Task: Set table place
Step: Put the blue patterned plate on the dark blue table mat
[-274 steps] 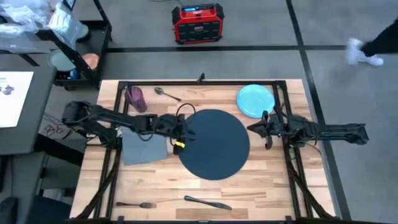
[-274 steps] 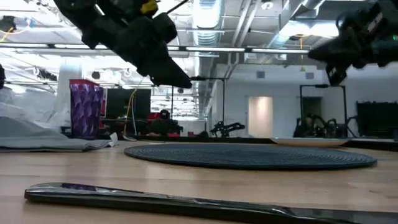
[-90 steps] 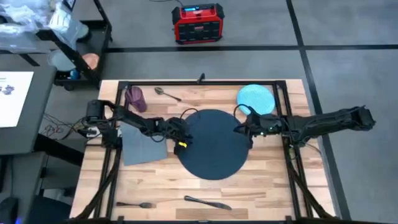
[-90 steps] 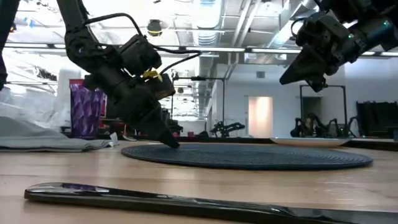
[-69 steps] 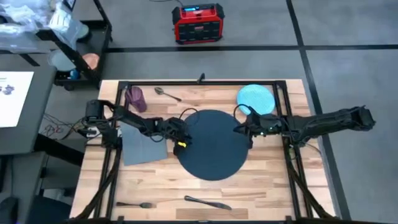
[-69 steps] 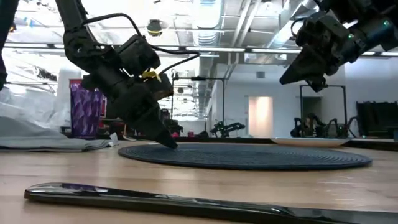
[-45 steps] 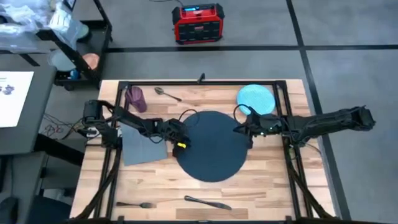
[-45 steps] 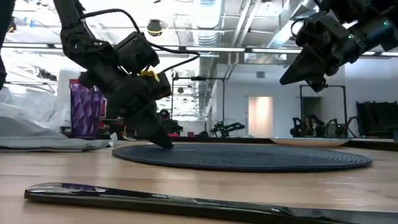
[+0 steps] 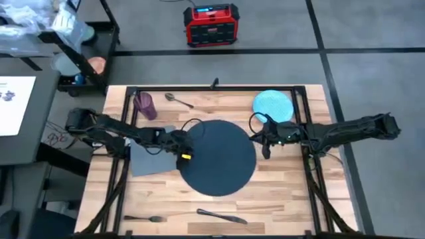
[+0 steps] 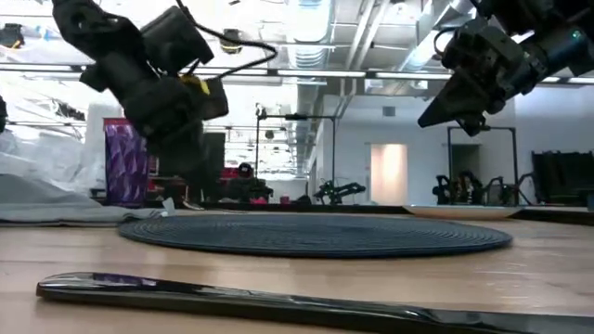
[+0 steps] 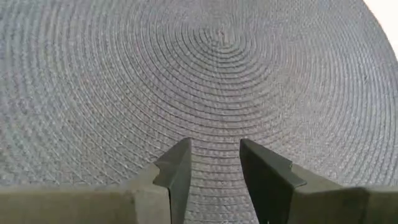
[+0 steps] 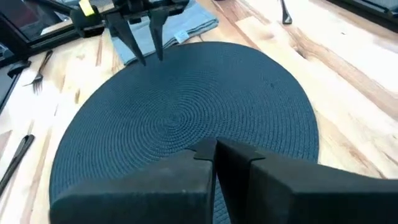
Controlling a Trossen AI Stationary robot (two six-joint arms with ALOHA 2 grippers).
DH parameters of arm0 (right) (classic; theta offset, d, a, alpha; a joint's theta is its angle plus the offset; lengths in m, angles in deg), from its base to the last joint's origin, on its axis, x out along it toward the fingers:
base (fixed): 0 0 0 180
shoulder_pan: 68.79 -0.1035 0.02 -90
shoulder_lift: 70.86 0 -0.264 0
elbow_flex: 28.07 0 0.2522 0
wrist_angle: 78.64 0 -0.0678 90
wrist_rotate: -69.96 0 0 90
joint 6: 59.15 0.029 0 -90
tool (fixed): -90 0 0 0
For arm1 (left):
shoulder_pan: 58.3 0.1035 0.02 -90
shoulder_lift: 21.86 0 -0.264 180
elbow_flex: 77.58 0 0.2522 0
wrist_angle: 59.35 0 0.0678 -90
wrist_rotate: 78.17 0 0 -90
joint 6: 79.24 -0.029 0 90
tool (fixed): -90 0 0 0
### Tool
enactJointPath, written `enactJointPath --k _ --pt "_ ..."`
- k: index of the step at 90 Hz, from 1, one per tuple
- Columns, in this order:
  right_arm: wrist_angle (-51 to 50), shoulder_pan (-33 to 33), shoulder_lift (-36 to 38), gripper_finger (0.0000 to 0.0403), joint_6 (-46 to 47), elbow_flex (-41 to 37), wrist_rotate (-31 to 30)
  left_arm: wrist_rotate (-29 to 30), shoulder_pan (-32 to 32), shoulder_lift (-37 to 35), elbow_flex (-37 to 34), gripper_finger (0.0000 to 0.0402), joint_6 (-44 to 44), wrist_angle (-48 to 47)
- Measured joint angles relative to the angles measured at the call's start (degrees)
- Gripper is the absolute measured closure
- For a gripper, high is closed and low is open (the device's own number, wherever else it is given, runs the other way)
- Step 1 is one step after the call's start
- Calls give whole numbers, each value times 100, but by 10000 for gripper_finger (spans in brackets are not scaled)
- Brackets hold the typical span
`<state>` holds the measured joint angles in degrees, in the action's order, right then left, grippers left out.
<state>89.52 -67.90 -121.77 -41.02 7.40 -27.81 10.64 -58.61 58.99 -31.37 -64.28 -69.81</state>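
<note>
the table [image 9: 279, 192] carries the place [image 9: 218, 158], the round dark mat, which now lies flat further toward the left arm's side than half a second ago, its edge over the grey napkin [image 9: 147, 159]. the left gripper [image 9: 183, 140] has lifted off the rim, jaws slightly parted and empty. the right gripper [image 9: 264, 145] hovers at the opposite rim, closed on nothing. the mat looks placed; the plate [image 9: 272, 106] likely follows.
</note>
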Motion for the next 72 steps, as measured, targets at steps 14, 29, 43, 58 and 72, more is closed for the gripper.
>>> enactJointPath --k 14,29,43,58,72 --pt "54 51 0 403 -18 0 -15 3 -15 -18 7 279 5 430" --pt "-462 354 0 403 176 0 -773 124 -38 -1 11 279 -212 1014" --pt "-1206 764 -4 403 624 0 -868 302 -36 -3 -72 279 -567 1915" --pt "-1166 837 -7 403 850 -16 -870 306 23 -5 -621 279 -703 3503" --pt "-326 710 -7 403 1407 -564 -883 323 154 -9 -1295 279 -413 4811"
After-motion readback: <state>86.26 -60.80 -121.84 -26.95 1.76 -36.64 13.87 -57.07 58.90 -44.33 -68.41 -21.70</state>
